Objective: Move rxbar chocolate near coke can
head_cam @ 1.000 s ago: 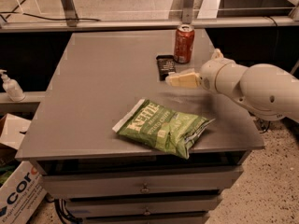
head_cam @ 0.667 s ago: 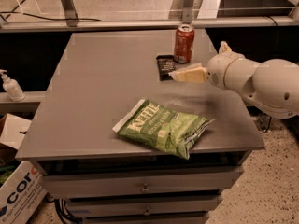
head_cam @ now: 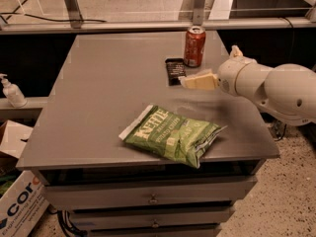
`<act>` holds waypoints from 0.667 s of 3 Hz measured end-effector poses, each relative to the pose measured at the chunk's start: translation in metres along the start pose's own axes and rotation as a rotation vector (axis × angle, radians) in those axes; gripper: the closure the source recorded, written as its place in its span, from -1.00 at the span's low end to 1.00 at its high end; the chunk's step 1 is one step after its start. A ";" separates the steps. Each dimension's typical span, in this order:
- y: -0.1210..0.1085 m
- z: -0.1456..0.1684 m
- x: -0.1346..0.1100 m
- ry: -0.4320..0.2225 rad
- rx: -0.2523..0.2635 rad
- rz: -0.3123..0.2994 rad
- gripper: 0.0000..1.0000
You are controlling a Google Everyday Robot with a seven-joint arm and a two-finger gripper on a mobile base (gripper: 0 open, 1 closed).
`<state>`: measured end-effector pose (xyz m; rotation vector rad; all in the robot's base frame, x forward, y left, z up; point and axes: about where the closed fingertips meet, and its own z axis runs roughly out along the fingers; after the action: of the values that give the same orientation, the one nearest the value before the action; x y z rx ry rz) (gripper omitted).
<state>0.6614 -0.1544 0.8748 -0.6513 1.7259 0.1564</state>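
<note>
The rxbar chocolate is a flat black bar lying on the grey table, just left of and touching or almost touching the base of the coke can, which stands upright near the table's back edge. My gripper reaches in from the right, its pale fingers just right of and a little in front of the bar's near end. The white arm behind it covers the table's right side.
A large green chip bag lies at the front middle of the table. Drawers run below the table's front edge. A cardboard box and a soap bottle are at the left. Metal frame posts stand behind the table.
My arm has drawn back to the right and slightly up, away from the bar. The bar and can have not moved.
</note>
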 end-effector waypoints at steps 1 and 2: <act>-0.025 -0.012 -0.001 0.004 0.036 -0.044 -1.00; -0.062 -0.035 -0.009 -0.011 0.098 -0.089 -1.00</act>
<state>0.6634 -0.2185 0.9076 -0.6527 1.6796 0.0132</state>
